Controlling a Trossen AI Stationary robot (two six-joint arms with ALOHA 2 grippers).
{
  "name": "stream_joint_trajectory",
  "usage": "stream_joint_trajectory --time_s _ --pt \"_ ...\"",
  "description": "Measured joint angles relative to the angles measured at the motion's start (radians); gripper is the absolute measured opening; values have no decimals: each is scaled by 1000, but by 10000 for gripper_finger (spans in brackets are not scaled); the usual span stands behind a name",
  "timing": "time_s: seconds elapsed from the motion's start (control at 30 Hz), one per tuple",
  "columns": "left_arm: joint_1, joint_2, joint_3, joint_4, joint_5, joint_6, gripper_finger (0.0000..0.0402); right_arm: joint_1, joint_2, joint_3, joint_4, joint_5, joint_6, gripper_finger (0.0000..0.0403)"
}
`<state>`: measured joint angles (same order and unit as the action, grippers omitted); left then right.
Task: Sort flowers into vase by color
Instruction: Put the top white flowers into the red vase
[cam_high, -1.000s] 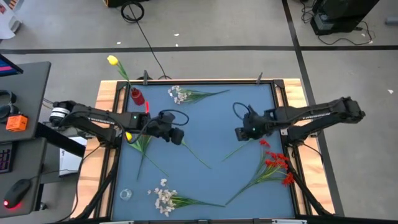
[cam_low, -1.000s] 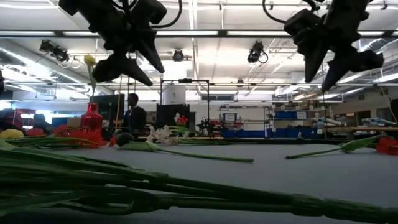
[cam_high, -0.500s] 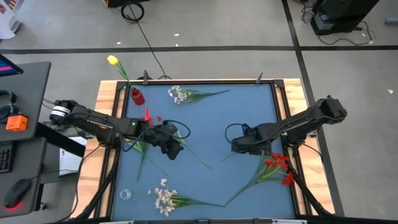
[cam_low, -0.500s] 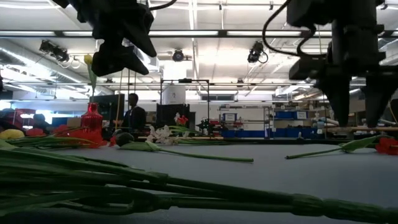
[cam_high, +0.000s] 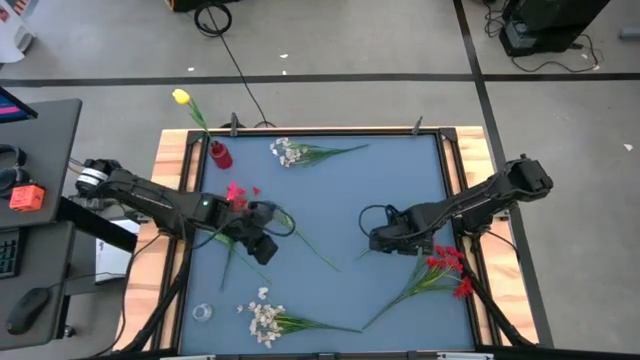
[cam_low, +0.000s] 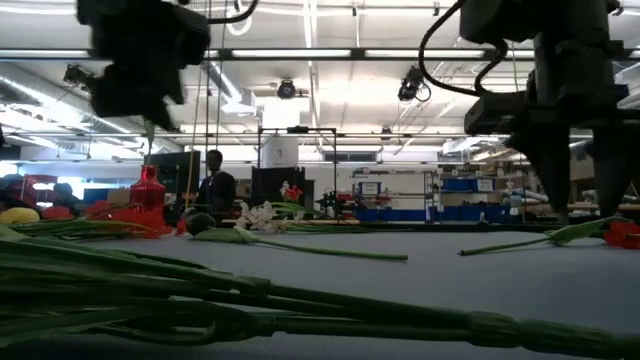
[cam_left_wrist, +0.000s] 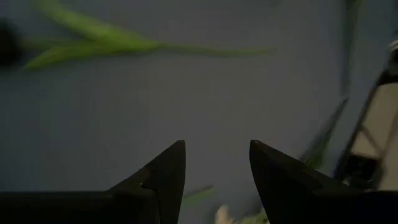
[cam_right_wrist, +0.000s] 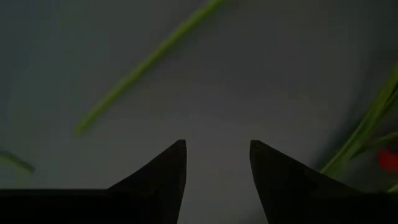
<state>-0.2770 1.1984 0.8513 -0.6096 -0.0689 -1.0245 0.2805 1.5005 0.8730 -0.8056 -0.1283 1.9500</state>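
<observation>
The red vase (cam_high: 220, 155) stands at the table's far left corner, and a yellow tulip (cam_high: 181, 97) rises from it. White flowers lie at the far side (cam_high: 288, 152) and the near side (cam_high: 265, 318). A red flower (cam_high: 237, 192) lies beside my left arm. Red sprays (cam_high: 445, 265) lie at the right. My left gripper (cam_high: 264, 246) hovers open over green stems (cam_high: 228, 245) left of centre; in its wrist view (cam_left_wrist: 216, 165) nothing is between the fingers. My right gripper (cam_high: 380, 240) points down, open, low over a thin green stem (cam_right_wrist: 143, 68); in the low view (cam_low: 580, 205) it hangs just above the table.
A small clear glass (cam_high: 203, 312) stands near the front left corner. A wooden frame (cam_high: 455, 160) borders the blue table top. Bare blue surface lies in the table's middle between the two grippers. A person stands far off in the room behind.
My right gripper has come down toward the table and a little toward the near edge, rolling its wrist; it stays open. My left gripper has gone toward the near left, turning as it went, which uncovered the red flower beside its arm. No flower has moved.
</observation>
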Motion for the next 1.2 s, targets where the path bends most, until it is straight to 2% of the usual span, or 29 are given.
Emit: stream_joint_trajectory --time_s 0.23,0.43,0.57,0.67,0.73,0.83,0.9,1.2 --pt "-74 -8 0 -16 -56 -61 183 87 2 0 154 -85 -6 185" --pt "-98 14 0 13 -101 -73 183 177 2 1 203 -101 97 185" --pt "-84 10 0 4 -105 -64 183 170 3 0 104 -41 166 185" --pt "-81 -1 0 -5 -110 -66 183 110 1 0 151 32 135 185" --pt "-78 -7 0 -44 -109 -94 183 59 1 0 248 86 28 185" --pt "-70 -10 0 -68 -121 -138 183 -28 4 1 404 179 -280 185" --pt "-67 -10 0 -78 -123 -139 183 -89 4 2 434 214 -442 185" --pt "-12 -10 0 -62 -135 -134 183 -436 6 75 380 119 -1179 185"
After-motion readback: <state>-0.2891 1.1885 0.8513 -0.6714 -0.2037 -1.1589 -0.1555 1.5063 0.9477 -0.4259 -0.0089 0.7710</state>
